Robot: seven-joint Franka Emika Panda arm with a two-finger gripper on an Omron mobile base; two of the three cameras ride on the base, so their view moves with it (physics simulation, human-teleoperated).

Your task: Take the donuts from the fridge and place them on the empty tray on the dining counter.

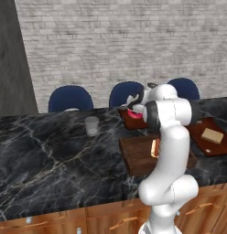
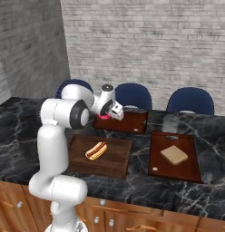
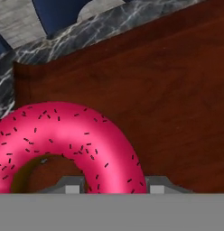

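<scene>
**Pink donut held over the small tray**

The claw grips the pink donut across one side of its ring, over the small dark tray on the black marble tabletop. The donut is probably light, soft and easily dented (icing may smear); the ring's side suits holding. A grey brick wall and blue chairs stand behind.

I see the dining counter, black marble with white veins, carrying a small reddish-brown tray at its far edge, a larger wooden tray nearer me, another tray beside it, and a glass standing apart.
</scene>
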